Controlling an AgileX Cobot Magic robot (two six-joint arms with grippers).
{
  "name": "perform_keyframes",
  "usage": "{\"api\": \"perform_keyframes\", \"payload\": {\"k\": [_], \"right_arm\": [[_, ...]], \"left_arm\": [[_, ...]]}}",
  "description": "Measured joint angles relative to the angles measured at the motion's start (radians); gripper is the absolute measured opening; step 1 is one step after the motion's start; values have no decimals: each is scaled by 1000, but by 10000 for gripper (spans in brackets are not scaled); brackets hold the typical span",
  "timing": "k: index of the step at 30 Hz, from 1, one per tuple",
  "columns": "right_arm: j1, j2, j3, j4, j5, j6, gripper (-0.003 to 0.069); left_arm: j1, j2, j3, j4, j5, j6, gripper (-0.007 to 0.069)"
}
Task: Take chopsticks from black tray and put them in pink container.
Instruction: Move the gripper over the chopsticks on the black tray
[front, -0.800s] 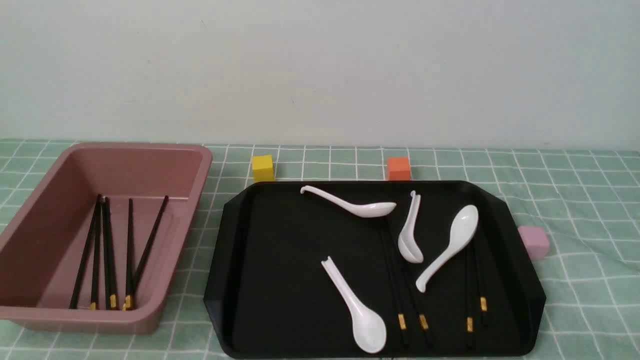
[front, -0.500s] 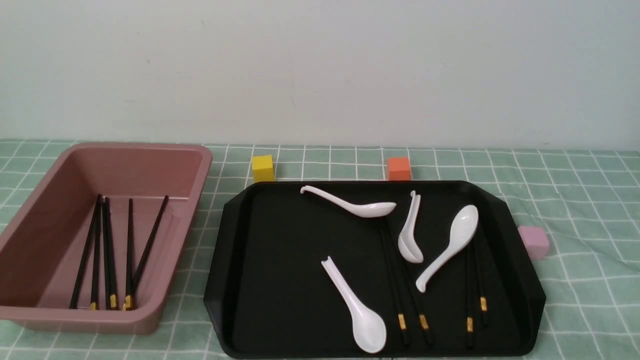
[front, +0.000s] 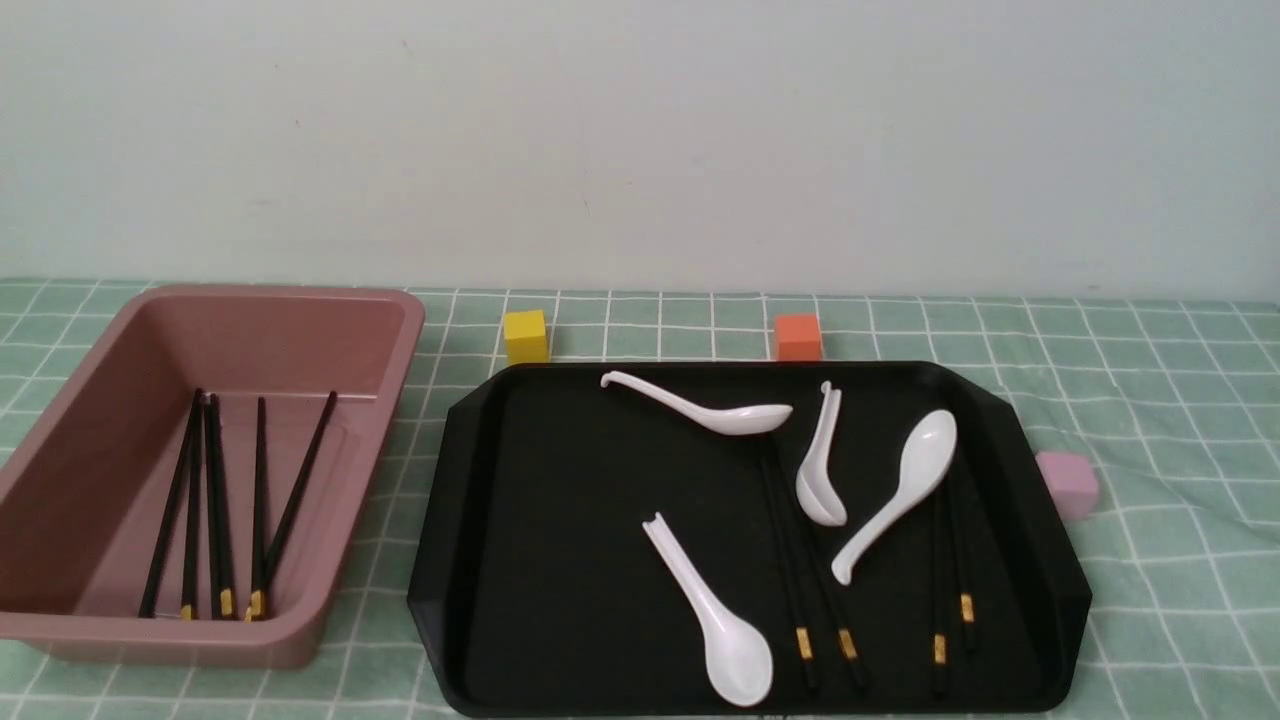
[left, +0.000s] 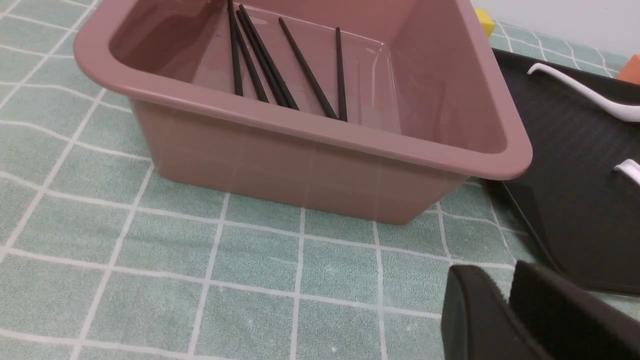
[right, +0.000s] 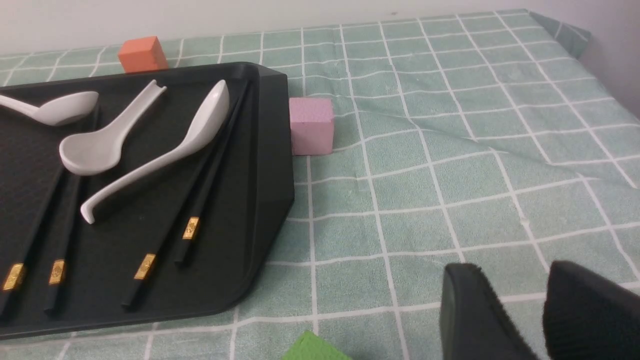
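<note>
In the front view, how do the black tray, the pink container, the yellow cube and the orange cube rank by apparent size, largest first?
1. black tray
2. pink container
3. yellow cube and orange cube: they look about equal, so I leave them unranked.

10 chopsticks (front: 259, 500) — 6 at lower left in 1 pink container (front: 270, 292), 4 at lower right on 1 black tray (front: 560, 520); 4 white spoons (front: 735, 655); 4 small cubes (front: 526, 335) — yellow, orange, pink, green.

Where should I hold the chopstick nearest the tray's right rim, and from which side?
Grip the chopstick beside its gold band, from straight above, pinching across it. It lies flat in the black tray; the white spoon crowds its far half, the banded end lies bare.
</note>
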Motion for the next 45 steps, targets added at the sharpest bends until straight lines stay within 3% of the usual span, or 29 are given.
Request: {"api": "perform_keyframes", "payload": {"k": [28,30,34,38,45], "right_arm": [[0,0,0,1,-1,0,240],[0,0,0,48,-14,21,240],[0,0,5,312,-83,199,240],[0,0,5,482,-145,305,240],[0,0,6,548,-208,327,240]], "left_arm": [[0,0,0,0,0,0,155],[0,0,0,0,0,0,155],[0,0,0,0,0,0,155],[0,0,0,0,0,0,155],[0,0,0,0,0,0,155]]}}
